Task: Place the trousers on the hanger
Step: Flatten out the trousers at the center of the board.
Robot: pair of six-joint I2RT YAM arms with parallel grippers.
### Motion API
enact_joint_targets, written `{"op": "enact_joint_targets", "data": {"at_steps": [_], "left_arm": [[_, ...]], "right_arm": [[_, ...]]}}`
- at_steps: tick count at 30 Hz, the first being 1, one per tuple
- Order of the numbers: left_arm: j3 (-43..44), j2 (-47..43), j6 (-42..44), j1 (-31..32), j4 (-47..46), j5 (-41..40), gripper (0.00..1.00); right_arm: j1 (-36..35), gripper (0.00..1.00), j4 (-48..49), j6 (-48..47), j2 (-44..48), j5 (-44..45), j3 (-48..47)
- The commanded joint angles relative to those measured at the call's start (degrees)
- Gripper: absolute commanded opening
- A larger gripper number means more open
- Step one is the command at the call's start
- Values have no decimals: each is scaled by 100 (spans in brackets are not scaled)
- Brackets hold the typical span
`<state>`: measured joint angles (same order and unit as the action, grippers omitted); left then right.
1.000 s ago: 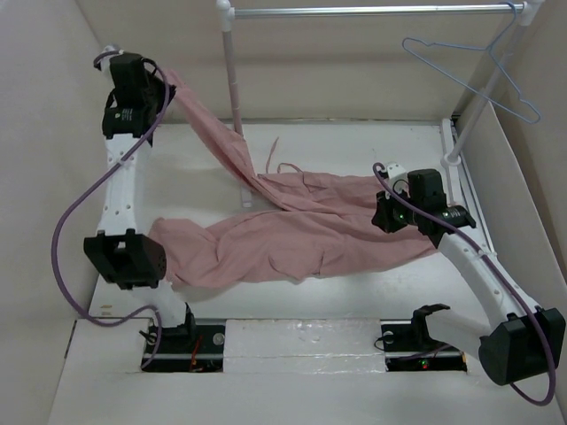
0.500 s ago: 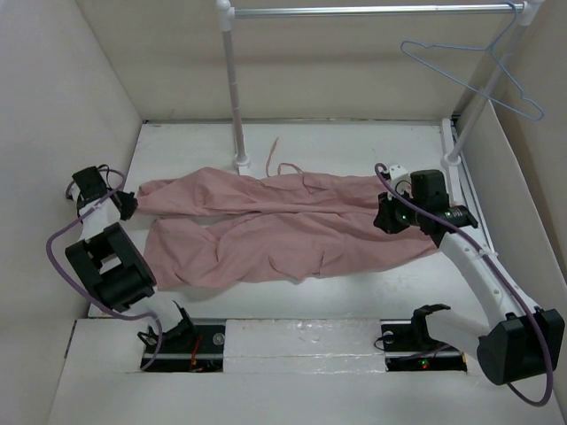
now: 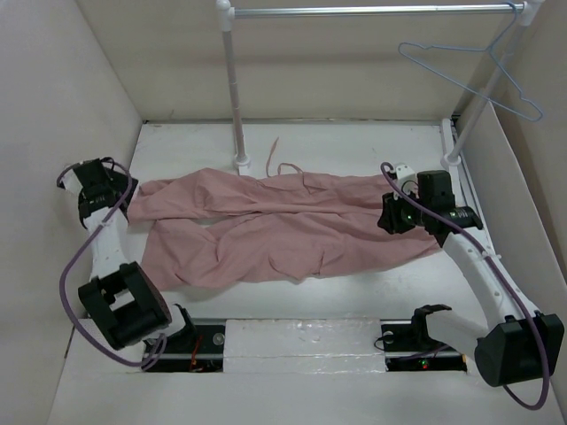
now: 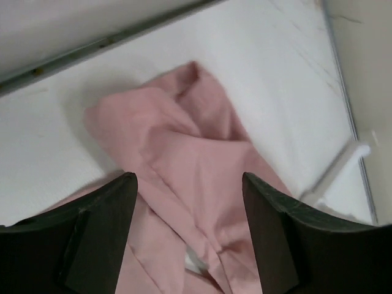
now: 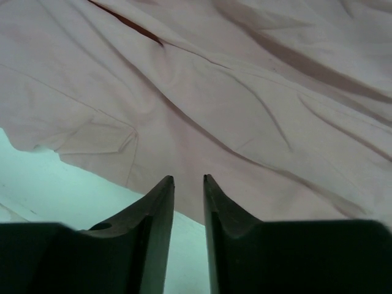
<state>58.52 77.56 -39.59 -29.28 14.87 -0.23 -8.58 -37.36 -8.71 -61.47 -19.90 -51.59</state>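
The dusty-pink trousers (image 3: 283,232) lie spread flat across the table, legs to the left and waist to the right. My left gripper (image 3: 124,200) is low at the left, just over the end of a trouser leg. In the left wrist view that gripper (image 4: 188,179) is open wide, with the trousers (image 4: 184,131) below and nothing pinched. At the waist end, my right gripper (image 3: 387,219) hovers over the trousers (image 5: 245,92). Its own view shows the gripper (image 5: 188,178) with a narrow empty gap between the fingers. The pale blue hanger (image 3: 469,78) hangs on the rail at the back right.
A metal rail (image 3: 372,11) spans the back on white posts, the left post (image 3: 235,97) standing just behind the trousers. The right post (image 3: 468,115) leans by the right wall. A thin string (image 3: 274,152) trails behind the middle of the trousers. Cardboard walls close in on three sides.
My left gripper came down from high at the back left, laid the trouser leg flat and opened off it. My right gripper's fingers have parted slightly.
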Motion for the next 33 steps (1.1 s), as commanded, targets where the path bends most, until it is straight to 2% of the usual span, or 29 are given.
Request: {"op": "enact_joint_targets", "data": {"at_steps": [1, 2, 3, 4, 5, 6, 9, 15, 18, 21, 27, 29, 31, 33], "left_arm": [[247, -417, 311, 702, -353, -644, 67], [404, -95, 416, 878, -336, -758, 73], [1093, 500, 765, 1141, 47, -925, 77], [1100, 506, 769, 1222, 51, -926, 77], [1378, 1184, 865, 1223, 233, -918, 77], [1625, 1478, 909, 1275, 583, -961, 77], [2346, 2376, 1199, 1275, 666, -988, 74], [3611, 3572, 1490, 1275, 920, -1226, 71], [3728, 3907, 1455, 1407, 807, -1356, 70], [3728, 4047, 1402, 1469, 640, -1453, 68], [3439, 4065, 1086, 1469, 622, -2147, 54], [3420, 4117, 1121, 1408, 561, -2069, 53], [3473, 4197, 1068, 1407, 683, -2078, 47], [3517, 4329, 1059, 1355, 762, -2060, 47]], "right_arm": [[84, 29, 107, -52, -5, -40, -9], [84, 19, 141, -34, -14, -75, 0], [84, 2, 168, -8, -5, -145, 0], [84, 1, 168, 18, 12, -146, 0], [84, 0, 229, 36, 39, -259, 0], [84, 0, 256, 53, 65, -330, 35], [84, 1, 396, 132, 153, -532, 166], [84, 10, 124, 1, 39, -497, 202], [84, 19, 80, 27, -119, -567, 123], [-100, 22, 63, 54, -207, -568, 71], [-373, 23, -25, 159, -242, -260, 61], [-425, 23, -43, 168, -225, -234, 70], [-425, 23, -78, 142, -207, -181, 62], [-425, 23, -131, 124, -181, -119, 27]]}}
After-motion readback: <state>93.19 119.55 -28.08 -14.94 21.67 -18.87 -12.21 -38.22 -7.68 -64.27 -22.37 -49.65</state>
